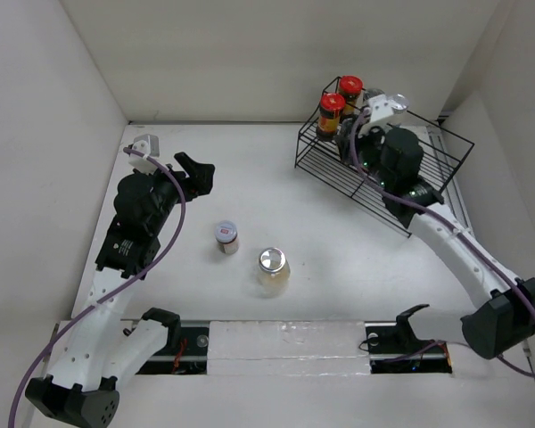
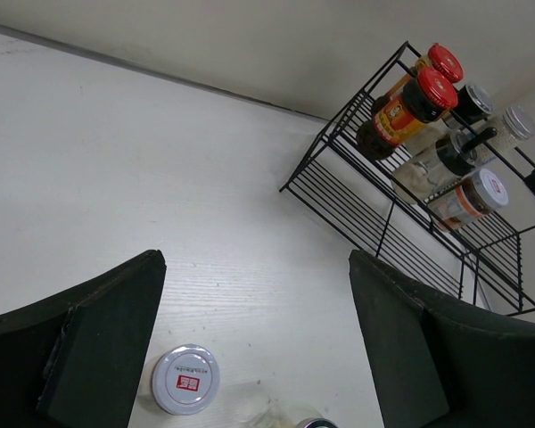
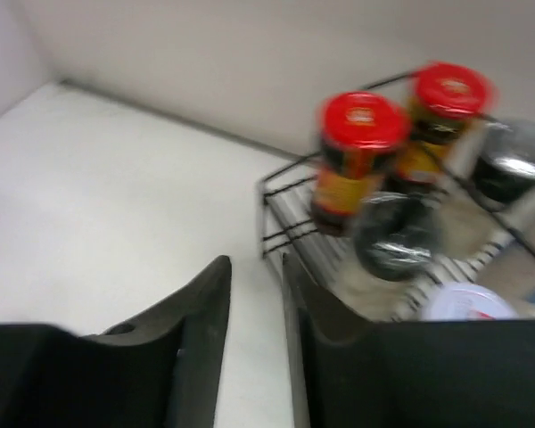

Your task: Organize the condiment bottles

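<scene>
A: Left gripper (image 2: 259,303)?

B: Spread wide, holding nothing, over the table (image 1: 276,169) left of centre, facing the far right.

A: And the right gripper (image 3: 254,267)?

B: Pinched almost closed, only a thin slit between the fingers, nothing in it. Hovering over the left part of the wire rack (image 1: 325,169), at the far right of the table.

A: Bottles in the rack?

B: A red-capped bottle (image 1: 332,114) and a second red-capped bottle (image 1: 349,89) at the far left corner. Just beside them, a black-capped jar (image 2: 446,160), a silver-capped jar (image 2: 517,120) and an orange-labelled jar with a white cap (image 2: 477,196).

A: Left out on the table?

B: A small white-capped jar (image 1: 226,236) and a wider jar with a silver lid (image 1: 272,267). Upright, near the centre, close together but not touching, well apart from the rack.
</scene>
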`<state>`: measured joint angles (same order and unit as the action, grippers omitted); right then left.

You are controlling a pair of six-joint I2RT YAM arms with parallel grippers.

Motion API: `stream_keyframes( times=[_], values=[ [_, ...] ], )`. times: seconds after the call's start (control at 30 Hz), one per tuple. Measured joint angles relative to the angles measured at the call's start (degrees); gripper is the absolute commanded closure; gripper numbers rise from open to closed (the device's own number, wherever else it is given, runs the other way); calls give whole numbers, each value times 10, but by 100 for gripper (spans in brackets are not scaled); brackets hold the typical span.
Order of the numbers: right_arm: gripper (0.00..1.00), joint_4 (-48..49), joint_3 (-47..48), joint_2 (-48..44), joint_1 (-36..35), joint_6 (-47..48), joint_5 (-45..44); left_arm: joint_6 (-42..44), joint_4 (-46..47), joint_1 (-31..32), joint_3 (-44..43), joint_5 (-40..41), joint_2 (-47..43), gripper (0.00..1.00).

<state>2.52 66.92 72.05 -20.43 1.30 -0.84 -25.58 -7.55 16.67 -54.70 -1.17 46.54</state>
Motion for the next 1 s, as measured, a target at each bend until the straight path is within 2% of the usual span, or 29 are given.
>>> stream_keyframes(
  times=[0.03,0.07,0.13,0.17,0.2,0.23,0.3,0.33,0.6,0.77,1.0],
  values=[
    [75,4,-2,0,-23,4,11,0,0,0,0,0,0,20],
    [77,4,-5,2,-48,8,19,0,0,0,0,0,0,20],
    [71,2,-17,8,-98,20,40,0,0,0,0,0,0,20],
    [62,-2,-24,12,-121,25,49,0,0,0,0,1,0,20],
    [32,-11,-33,15,-147,33,56,0,0,0,0,1,0,20],
    [21,-24,-41,19,-167,38,62,0,0,0,0,1,0,20],
    [5,-62,-52,25,-203,54,77,0,0,0,0,2,0,20],
    [2,-81,-58,26,-216,59,84,0,0,0,0,2,0,20],
    [1,-179,-97,33,-301,80,148,0,0,0,0,-3,0,20],
    [1,-185,-98,70,-339,80,168,0,0,0,0,-6,0,20],
    [1,-183,-98,122,-345,80,183,0,0,0,0,-12,0,20]
  ],
)
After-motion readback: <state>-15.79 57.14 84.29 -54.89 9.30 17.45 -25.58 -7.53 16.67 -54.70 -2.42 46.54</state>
